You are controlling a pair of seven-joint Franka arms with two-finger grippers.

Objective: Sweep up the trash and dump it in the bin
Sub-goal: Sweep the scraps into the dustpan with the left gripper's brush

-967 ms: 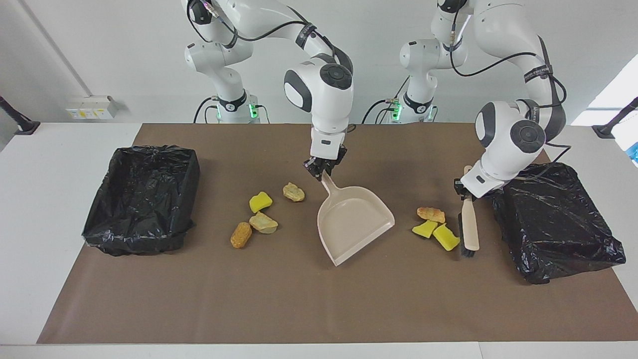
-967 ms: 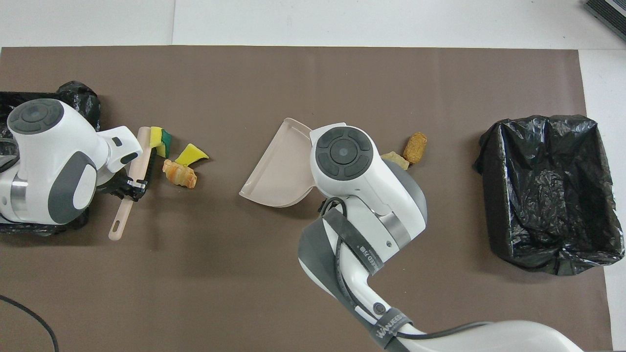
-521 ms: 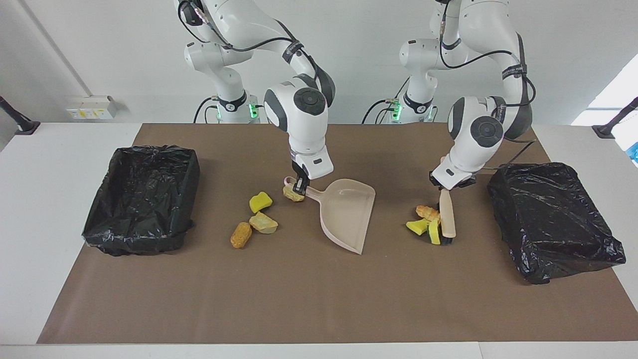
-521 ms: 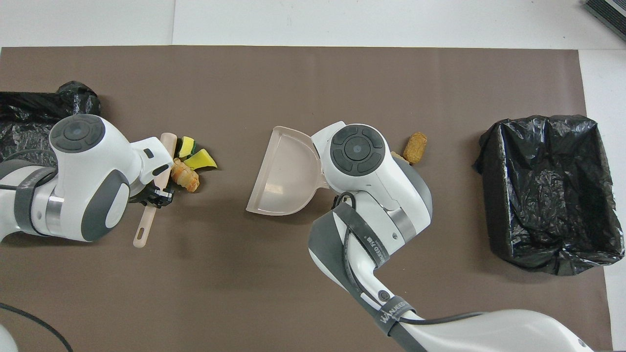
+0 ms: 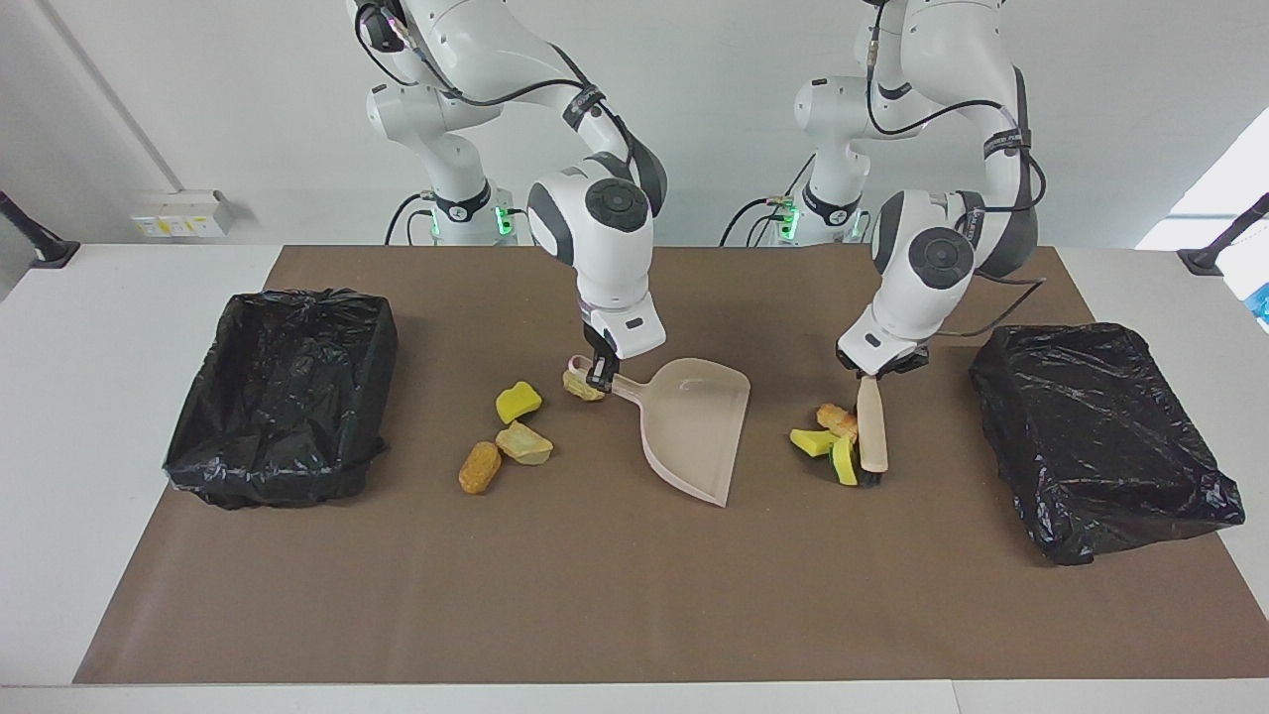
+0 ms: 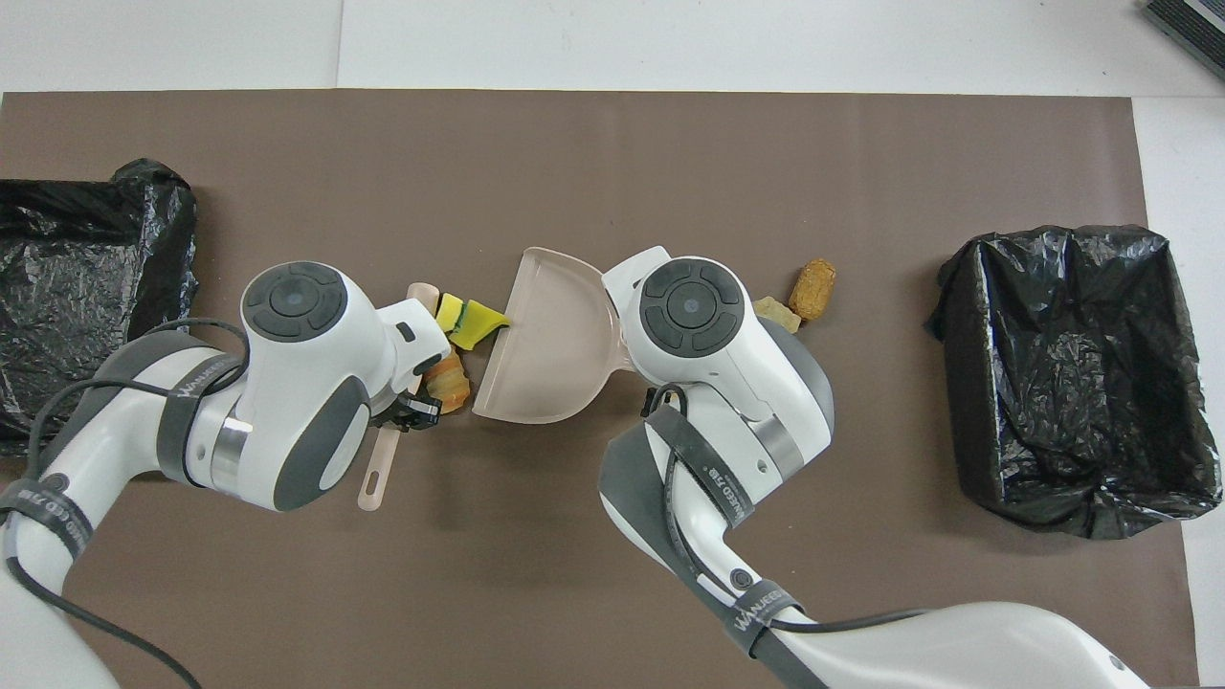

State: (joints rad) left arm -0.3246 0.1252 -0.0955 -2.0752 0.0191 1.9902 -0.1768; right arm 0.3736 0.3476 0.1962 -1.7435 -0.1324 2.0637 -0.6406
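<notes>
The right end effector (image 5: 598, 375) pinches the handle of the pale pink dustpan (image 5: 694, 428), near the middle of the desk (image 5: 634, 595). The pan is right side up, and its open mouth faces the left arm's end of the desk.

The left end effector (image 5: 872, 369) is closed on the handle of a small brush (image 5: 871, 436). The brush points away from the robots, with its dark bristles down on the brown mat (image 5: 595, 555).

Three pieces of trash (image 5: 831, 436) lie pressed against the brush, on the side toward the dustpan: one orange-brown piece and two yellow ones. In the overhead view they sit just beside the mouth of the pan, and one yellow piece (image 6: 476, 323) touches its edge.

The other four pieces lie on the right arm's side of the right end effector. One tan lump (image 5: 583, 387) is directly under this end effector, touching the handle. A yellow chunk (image 5: 519, 402), a tan piece (image 5: 523, 443) and an orange-brown piece (image 5: 480, 467) lie a little toward the black bin (image 5: 283, 392).

A second black bin (image 5: 1100, 436) stands near the left end effector, at the left arm's end of the desk.
</notes>
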